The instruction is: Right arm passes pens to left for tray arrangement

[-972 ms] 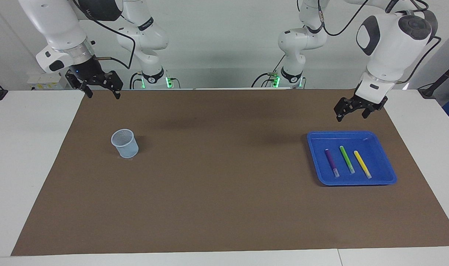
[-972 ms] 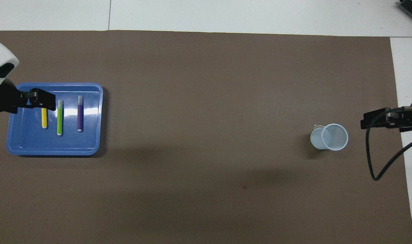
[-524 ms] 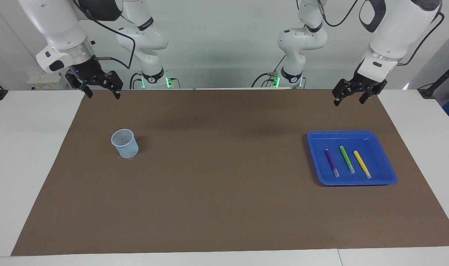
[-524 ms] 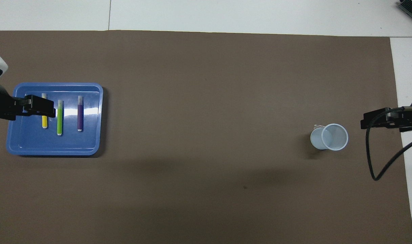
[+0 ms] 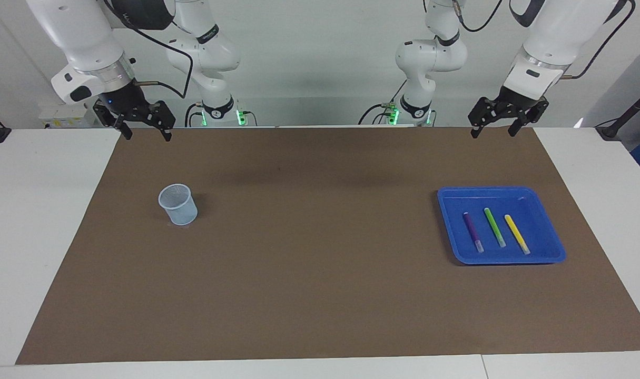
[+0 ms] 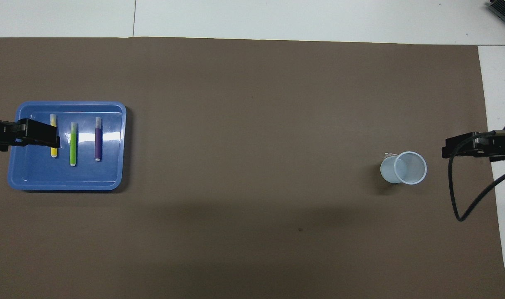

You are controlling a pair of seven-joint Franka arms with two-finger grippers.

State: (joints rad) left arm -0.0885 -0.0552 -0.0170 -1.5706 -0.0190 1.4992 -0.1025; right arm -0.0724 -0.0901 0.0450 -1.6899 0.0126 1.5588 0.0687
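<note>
A: Pens first. Where do they lie?

B: All three inside the shallow rectangular bright-blue plastic tray (image 5: 554, 247), toward the left arm's end of the tabletop (image 5: 320, 337). Slim purple marker pen (image 5: 472, 231), bright green marker pen (image 5: 494, 227) and yellow marker pen (image 5: 517, 233) sit side by side, apart from one another, pale ends pointing away from the robots. Green is in the middle; purple is nearest the tabletop's centre.

A: Pincers?

B: Left pincer (image 5: 491, 132) hangs in the air over the tray, fingers spread, nothing between them. Right pincer (image 5: 146, 136) waits raised over the mat toward the right arm's end, released too, holding nothing.

A: Anything else out there?

B: Small pale-blue translucent plastic cup (image 5: 178, 204), upright on the mat toward the right arm's end, well apart from the tray. Nothing visible inside it from overhead.
</note>
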